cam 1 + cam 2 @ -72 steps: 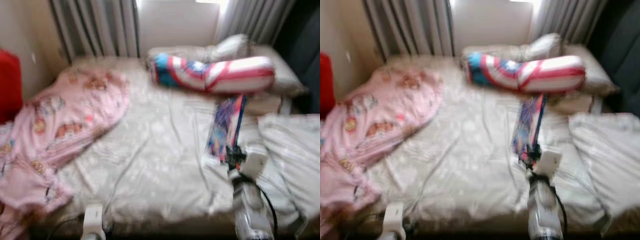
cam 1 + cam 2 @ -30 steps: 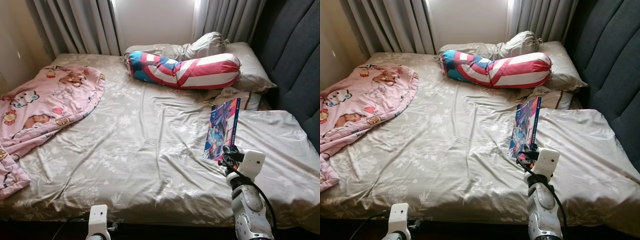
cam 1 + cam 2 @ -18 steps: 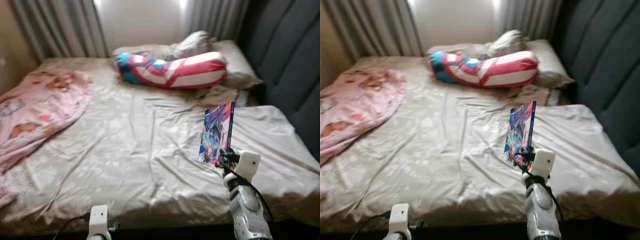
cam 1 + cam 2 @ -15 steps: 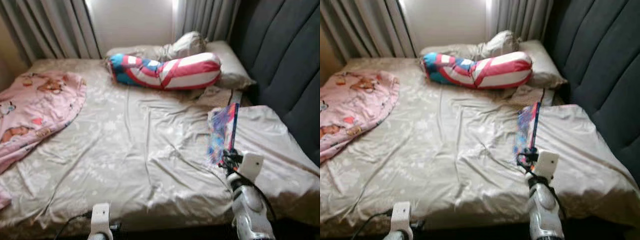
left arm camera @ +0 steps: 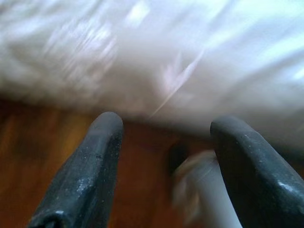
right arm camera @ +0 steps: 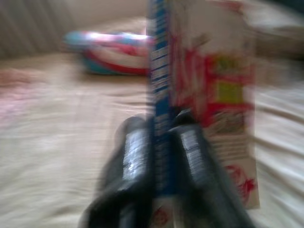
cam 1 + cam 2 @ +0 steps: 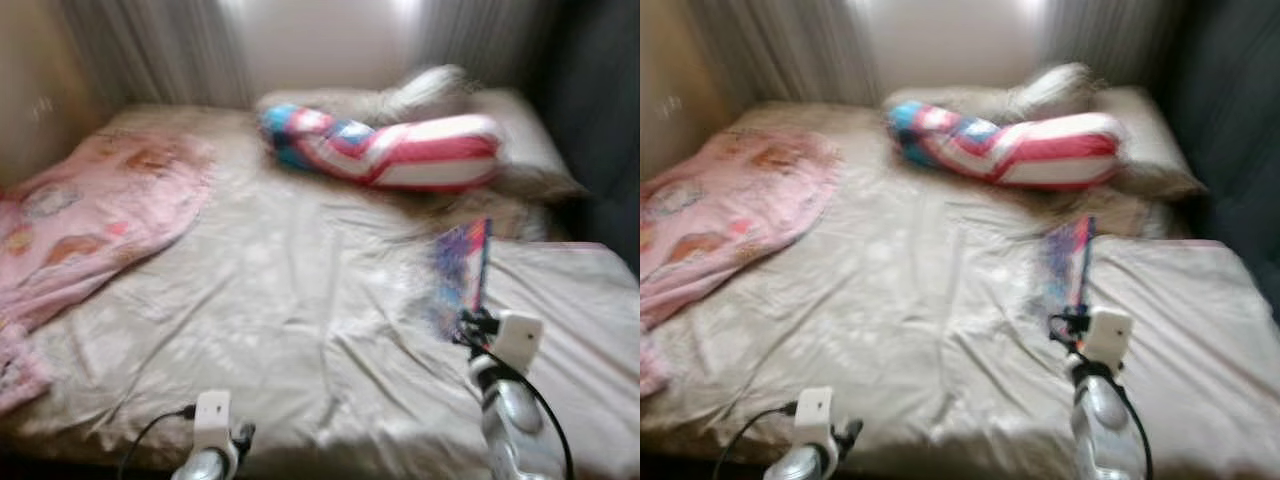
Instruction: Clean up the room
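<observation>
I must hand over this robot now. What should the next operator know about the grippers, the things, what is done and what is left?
Right gripper: shut on the spine of a colourful book, held upright over the bed.
Left gripper: open and holding nothing, low at the near edge of the bed, above the wooden floor.
On the bed: a pink blanket crumpled on the robot's left, a striped bolster by the pillows at the far end.
Done: the book is picked up.
Left: put the book away, then likely tidy the blanket. The pictures are blurred.
</observation>
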Robot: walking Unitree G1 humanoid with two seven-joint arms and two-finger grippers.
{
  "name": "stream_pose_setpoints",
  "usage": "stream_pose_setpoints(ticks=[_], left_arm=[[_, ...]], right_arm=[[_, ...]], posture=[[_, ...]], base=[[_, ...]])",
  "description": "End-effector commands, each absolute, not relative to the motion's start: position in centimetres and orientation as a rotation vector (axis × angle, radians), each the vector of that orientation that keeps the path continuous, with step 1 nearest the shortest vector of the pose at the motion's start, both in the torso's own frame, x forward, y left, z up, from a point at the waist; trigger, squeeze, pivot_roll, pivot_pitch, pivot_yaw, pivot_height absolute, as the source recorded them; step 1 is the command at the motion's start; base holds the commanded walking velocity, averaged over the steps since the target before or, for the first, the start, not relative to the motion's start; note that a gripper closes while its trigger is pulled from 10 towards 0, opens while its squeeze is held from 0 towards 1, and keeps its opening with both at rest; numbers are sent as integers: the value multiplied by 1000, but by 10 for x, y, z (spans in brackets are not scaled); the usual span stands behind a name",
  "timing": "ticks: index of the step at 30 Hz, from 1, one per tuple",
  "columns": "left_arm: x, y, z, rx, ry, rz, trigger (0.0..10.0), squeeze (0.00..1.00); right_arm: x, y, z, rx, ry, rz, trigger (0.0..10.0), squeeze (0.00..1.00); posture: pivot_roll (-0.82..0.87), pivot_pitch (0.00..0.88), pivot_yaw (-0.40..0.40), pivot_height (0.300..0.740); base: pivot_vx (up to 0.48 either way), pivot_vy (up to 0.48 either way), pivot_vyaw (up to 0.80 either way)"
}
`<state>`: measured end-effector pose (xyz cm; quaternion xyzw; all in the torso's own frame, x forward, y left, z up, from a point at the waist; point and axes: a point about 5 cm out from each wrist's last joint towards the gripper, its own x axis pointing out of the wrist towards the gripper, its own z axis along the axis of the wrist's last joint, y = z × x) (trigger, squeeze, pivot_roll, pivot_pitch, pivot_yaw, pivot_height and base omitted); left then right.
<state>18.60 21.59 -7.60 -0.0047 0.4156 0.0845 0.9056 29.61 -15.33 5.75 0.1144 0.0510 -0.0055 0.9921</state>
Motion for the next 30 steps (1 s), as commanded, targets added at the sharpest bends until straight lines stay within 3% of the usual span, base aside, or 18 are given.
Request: stream_pose_setpoints(ticks=[1, 30], left_arm=[[201, 198, -71, -35, 817, 134, 10000, 0], [194, 205, -74, -24, 830, 140, 10000, 0]], right_arm=[[293, -174, 57, 201, 97, -61, 10000, 0], [291, -168, 52, 199, 119, -28, 10000, 0]], posture=[[-105, 28, -29, 740], [-105, 8, -24, 740]], base=[[0, 0, 0], [0, 0, 0]])
